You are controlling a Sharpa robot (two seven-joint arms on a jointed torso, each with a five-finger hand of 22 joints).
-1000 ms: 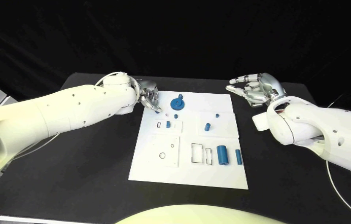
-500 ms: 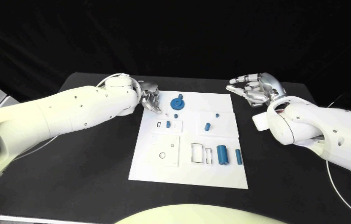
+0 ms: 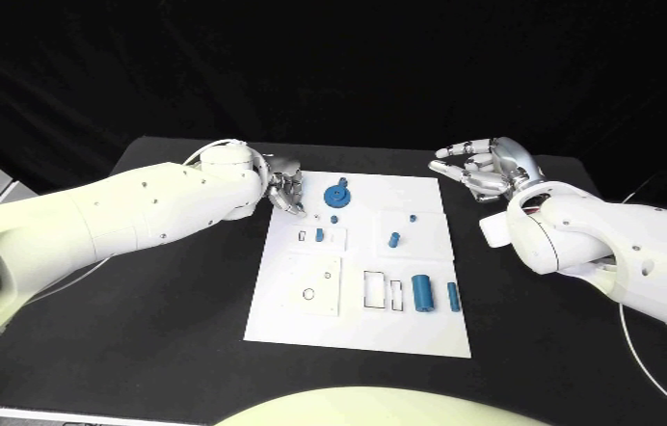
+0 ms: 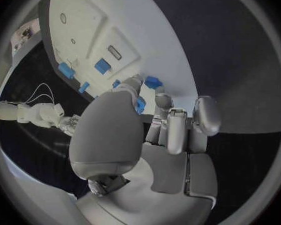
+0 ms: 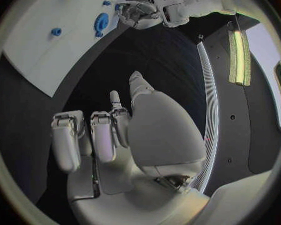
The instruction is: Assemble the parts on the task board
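We see a big black table with the white task board lying in its middle. The left arm reaches in from nine o'clock, and the right arm from three o'clock.

The left hand sits at the board's ten o'clock corner. From the head view we cannot tell whether it holds anything. The left wrist view shows more: the thumb and a fingertip are apart near a small blue part, so it is hovering empty, right over the board's edge.

The right hand hangs over the bare table off the board's two o'clock corner, well apart from it. The right wrist view shows its fingers bent but spread, with nothing in them.

On the board, the round blue gear stands at twelve o'clock. Two blue cylinders lie side by side near five o'clock. Little blue pegs stand in the middle.
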